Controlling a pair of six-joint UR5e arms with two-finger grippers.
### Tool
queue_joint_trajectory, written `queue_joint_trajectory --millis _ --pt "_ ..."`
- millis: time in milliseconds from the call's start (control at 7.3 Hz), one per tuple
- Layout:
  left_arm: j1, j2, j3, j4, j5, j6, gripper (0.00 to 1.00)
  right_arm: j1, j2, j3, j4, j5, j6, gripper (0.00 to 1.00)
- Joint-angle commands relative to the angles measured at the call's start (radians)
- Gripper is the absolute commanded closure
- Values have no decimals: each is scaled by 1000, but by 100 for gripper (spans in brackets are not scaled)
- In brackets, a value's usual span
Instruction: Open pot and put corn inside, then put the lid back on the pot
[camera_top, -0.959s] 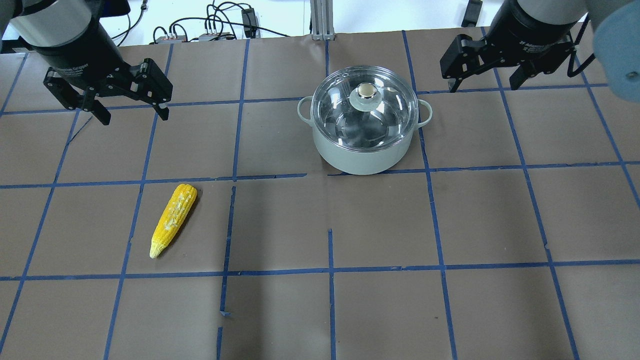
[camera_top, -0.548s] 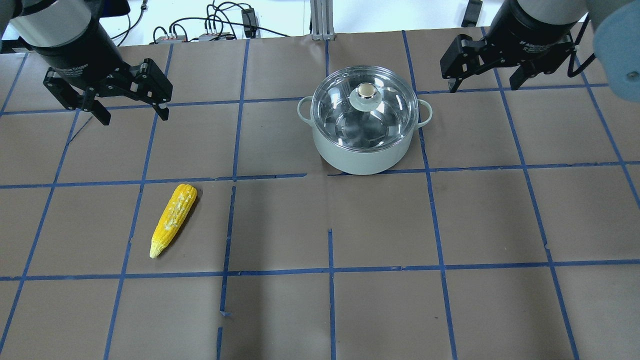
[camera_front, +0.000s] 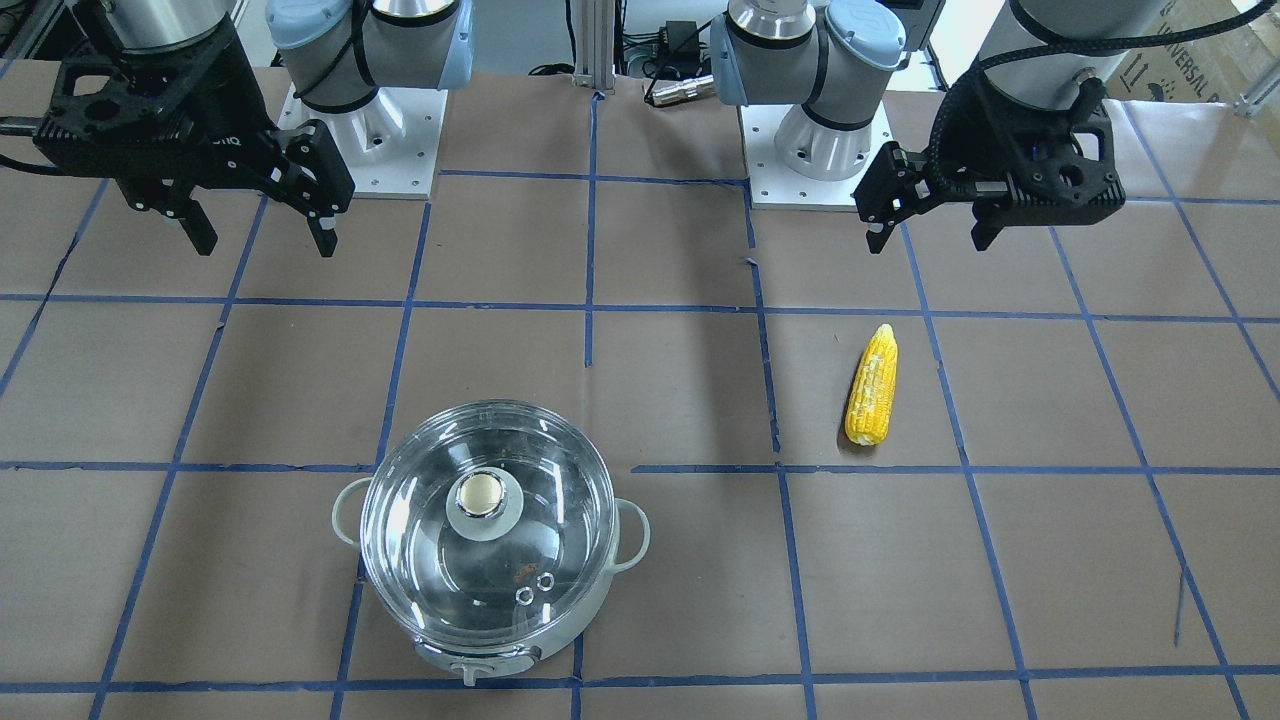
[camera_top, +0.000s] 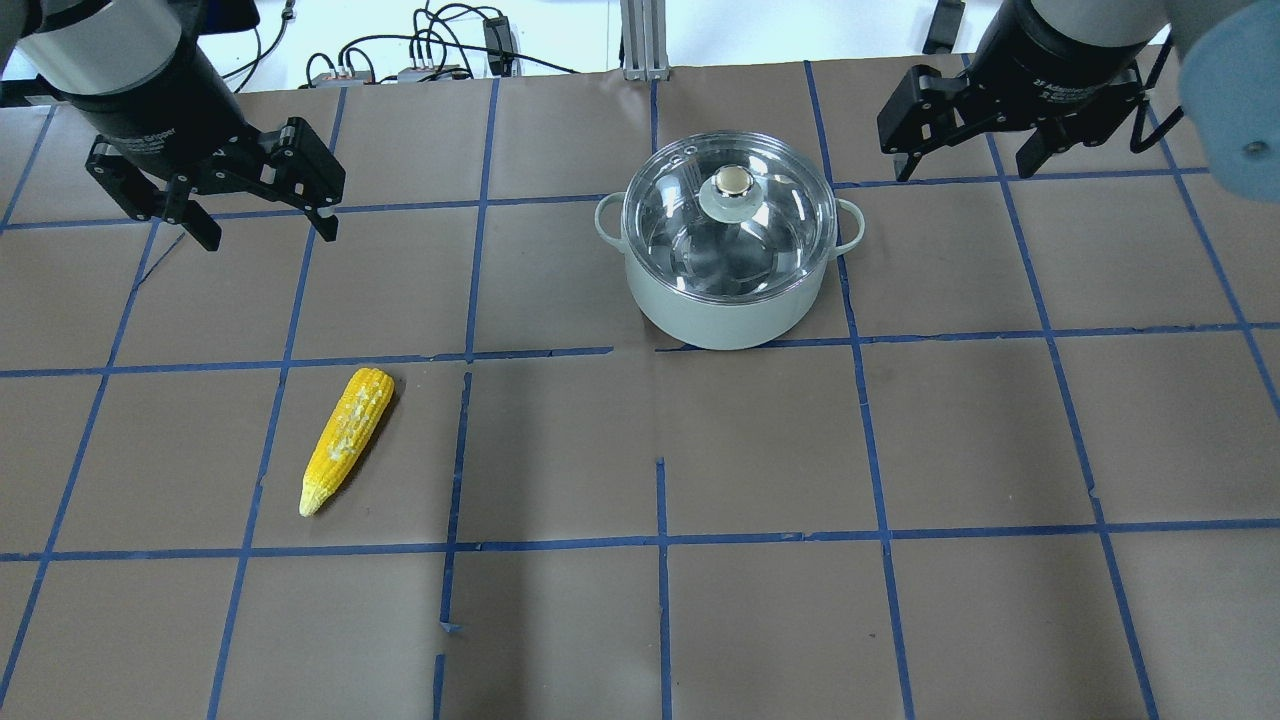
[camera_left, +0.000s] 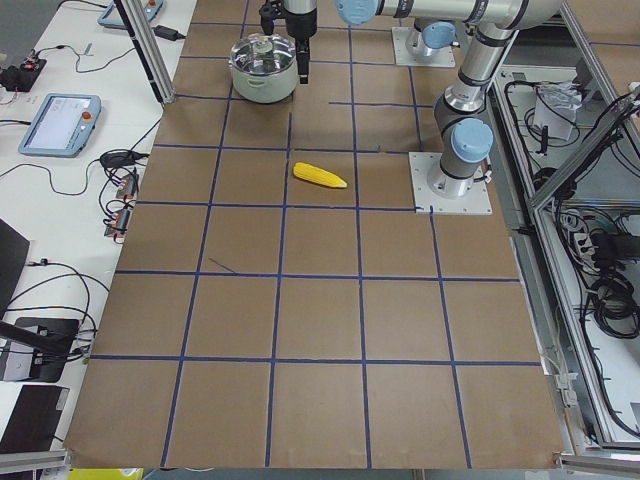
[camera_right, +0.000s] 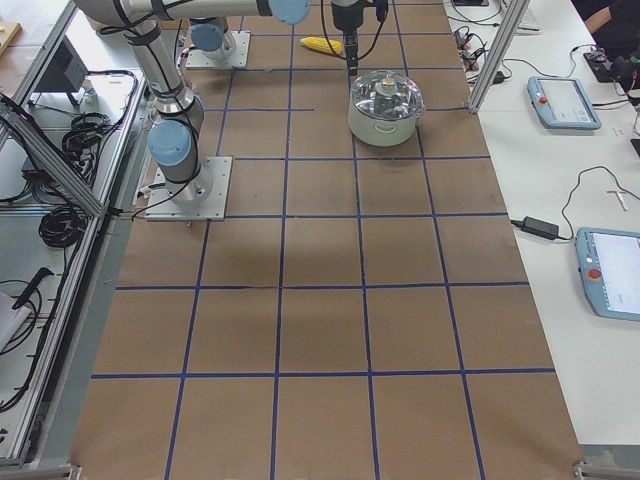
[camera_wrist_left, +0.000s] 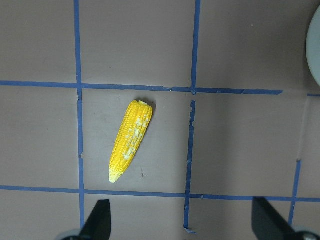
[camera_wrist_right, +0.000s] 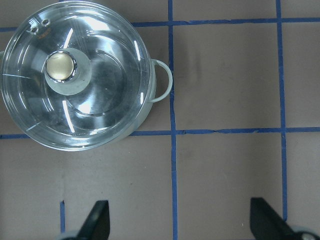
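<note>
The pale mint pot (camera_top: 730, 310) stands on the table with the clear glass lid (camera_top: 730, 215) on it, knob (camera_top: 733, 190) up. It also shows in the front view (camera_front: 490, 640) and the right wrist view (camera_wrist_right: 75, 75). The yellow corn (camera_top: 346, 438) lies flat on the table, left of the pot; it shows too in the left wrist view (camera_wrist_left: 130, 140) and the front view (camera_front: 872, 385). My left gripper (camera_top: 268, 230) is open and empty, high above the table beyond the corn. My right gripper (camera_top: 965, 170) is open and empty, high to the right of the pot.
The table is brown paper with a blue tape grid (camera_top: 660, 540). Cables and boxes (camera_top: 420, 60) lie past the far edge. The arm bases (camera_front: 360, 150) stand on white plates at the robot side.
My right gripper has barely moved. The left gripper, pot, lid and corn have not moved.
</note>
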Motion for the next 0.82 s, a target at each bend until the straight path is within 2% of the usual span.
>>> queue_joint_trajectory --millis 0,274,685 --pt "-1 1 0 0 0 0 0 75 92 -16 -136 -5 75 1" --pt "-1 -1 0 0 8 2 0 114 189 -85 -143 -7 136 1" --pt "-2 5 0 -12 9 2 0 157 359 -209 -124 -7 133 1"
